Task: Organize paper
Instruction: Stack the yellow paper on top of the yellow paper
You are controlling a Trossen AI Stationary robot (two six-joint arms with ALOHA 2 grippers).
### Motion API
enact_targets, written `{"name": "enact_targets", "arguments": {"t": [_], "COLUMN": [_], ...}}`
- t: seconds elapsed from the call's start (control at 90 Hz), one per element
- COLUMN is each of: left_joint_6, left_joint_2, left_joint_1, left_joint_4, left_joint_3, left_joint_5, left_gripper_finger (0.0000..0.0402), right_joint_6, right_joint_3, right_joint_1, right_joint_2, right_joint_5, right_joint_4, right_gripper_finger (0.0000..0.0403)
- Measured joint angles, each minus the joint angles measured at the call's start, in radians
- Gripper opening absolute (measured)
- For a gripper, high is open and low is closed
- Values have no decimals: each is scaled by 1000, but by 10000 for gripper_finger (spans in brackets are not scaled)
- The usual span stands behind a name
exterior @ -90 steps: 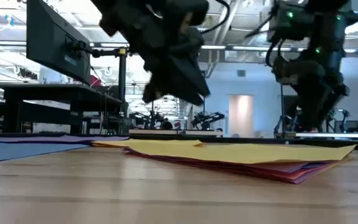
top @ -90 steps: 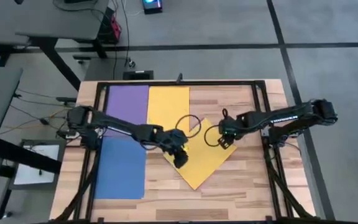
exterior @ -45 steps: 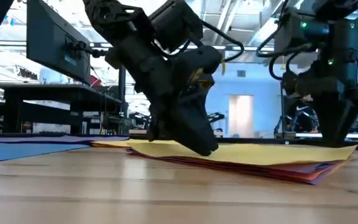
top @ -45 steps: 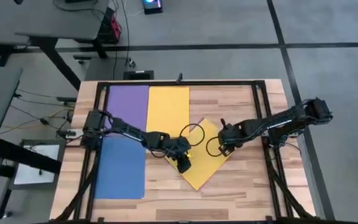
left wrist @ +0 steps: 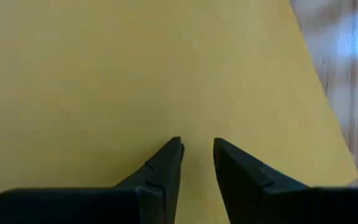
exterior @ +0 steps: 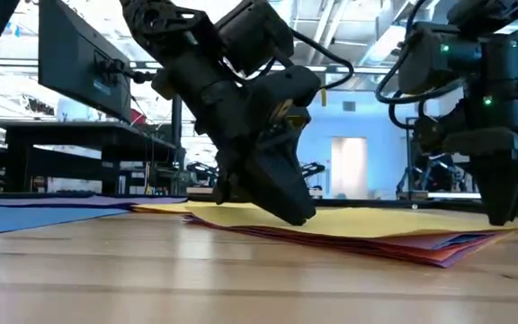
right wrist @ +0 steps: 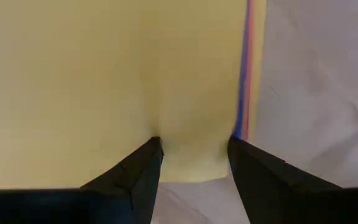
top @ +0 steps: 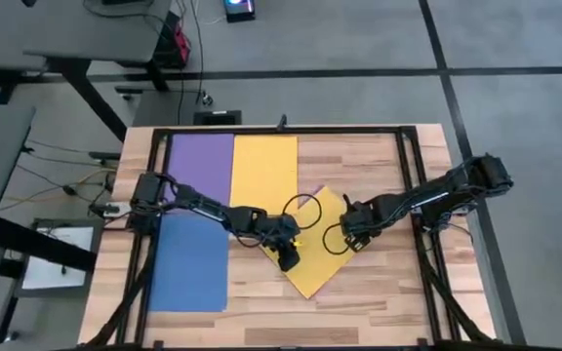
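Note:
A skewed stack of paper lies mid-table with a yellow sheet [top: 316, 263] on top; pink and blue edges [right wrist: 247, 74] show under it. Single purple [top: 200, 161], yellow [top: 264, 166] and blue [top: 191, 263] sheets lie flat at the table's left. My left gripper [top: 287, 257] stands on the stack's left part, its fingers only narrowly apart [left wrist: 197, 144]. My right gripper [top: 351, 238] is open on the stack's right corner [exterior: 502, 214]. My left gripper presses both fingertips [left wrist: 176, 147] down on the yellow top sheet [left wrist: 135, 74], well inside its edges. It comes slanting down from the table's far left. The sheet lies flat on the stack. My right gripper sets both fingertips [right wrist: 155, 147] on the top sheet just inside its right corner [right wrist: 194, 165], pointing steeply down. The paper between the tips bulges slightly [right wrist: 191, 124].
A black frame [top: 281, 131] runs along the table's far edge and both sides. Bare wood [top: 379, 302] lies near and right of the stack. Loose cables [top: 305, 200] arc over the stack between the arms.
Both grippers have come down onto the skewed stack. My left gripper dropped from above it onto the yellow top sheet, going slightly toward the near edge. My right gripper sank toward the near edge onto the stack's right corner.

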Motion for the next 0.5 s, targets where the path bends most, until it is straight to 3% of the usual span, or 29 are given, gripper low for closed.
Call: {"name": "enact_targets", "arguments": {"t": [0.356,0.5], "left_joint_6": [0,0], "left_joint_2": [1,1], "left_joint_1": [0,0], "left_joint_4": [0,0], "left_joint_3": [0,0], "left_joint_5": [0,0], "left_gripper_finger": [82,82], "right_joint_6": [-18,45], "right_joint_3": [1,4], "right_joint_1": [0,-1], "right_joint_2": [-115,-90], "right_joint_5": [-38,-26], "right_joint_4": [219,148], "right_gripper_finger": [177,177]}}
